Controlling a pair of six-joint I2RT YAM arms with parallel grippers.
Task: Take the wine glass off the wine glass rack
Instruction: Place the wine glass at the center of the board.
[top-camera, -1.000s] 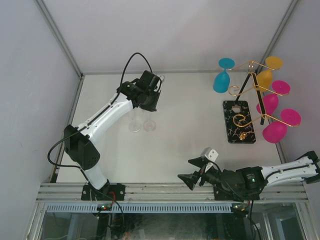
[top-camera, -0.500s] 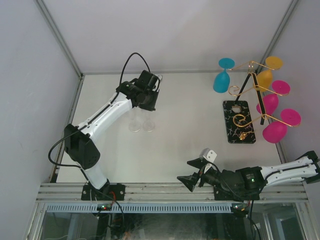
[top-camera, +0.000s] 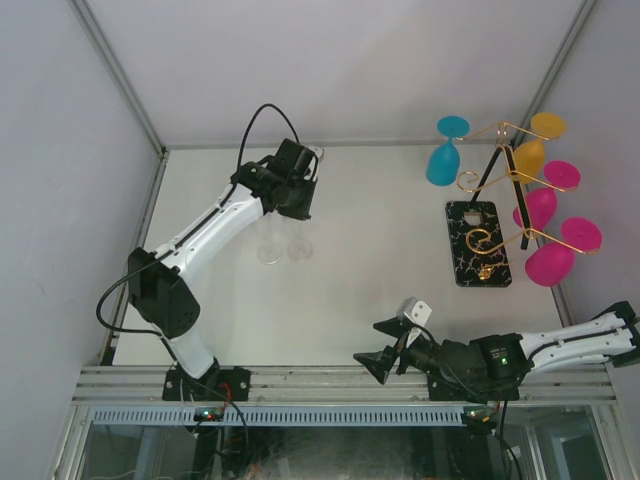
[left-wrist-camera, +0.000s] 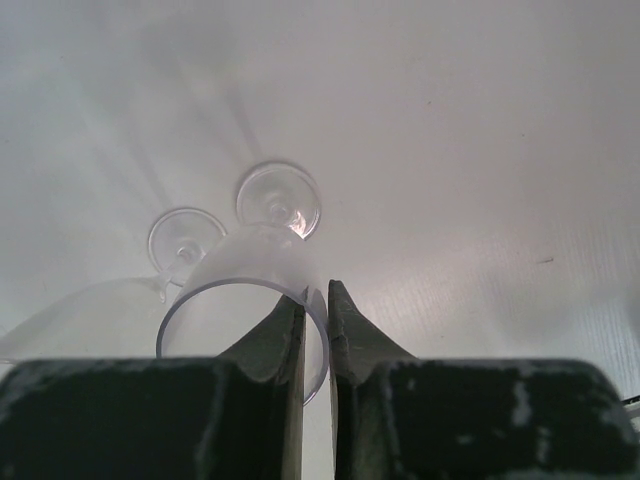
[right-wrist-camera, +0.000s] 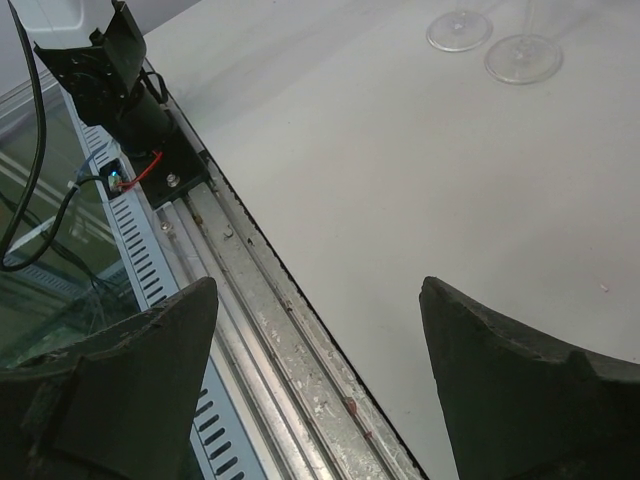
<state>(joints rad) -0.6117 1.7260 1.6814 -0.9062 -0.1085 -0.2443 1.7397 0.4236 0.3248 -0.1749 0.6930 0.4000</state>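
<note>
The wine glass rack (top-camera: 503, 150) is a gold wire stand on a black marbled base (top-camera: 477, 243) at the right. A teal glass (top-camera: 443, 162), a yellow glass (top-camera: 529, 152) and two pink glasses (top-camera: 549, 263) hang on it upside down. My left gripper (top-camera: 298, 212) is far from the rack, at the table's back left. It is shut on the rim of a clear wine glass (left-wrist-camera: 250, 262) that stands on its foot (left-wrist-camera: 278, 198); one finger is inside the bowl, one outside. My left gripper also shows in the left wrist view (left-wrist-camera: 316, 292). My right gripper (top-camera: 386, 345) is open and empty.
A second clear glass (top-camera: 268, 250) stands just left of the held one; its foot (left-wrist-camera: 185, 240) shows in the left wrist view. The metal rail (right-wrist-camera: 280, 330) at the table's front edge lies under my right gripper (right-wrist-camera: 320, 330). White walls close in the back and sides.
My left gripper has shifted very slightly while still pinching the clear glass's rim. The right arm has barely moved.
</note>
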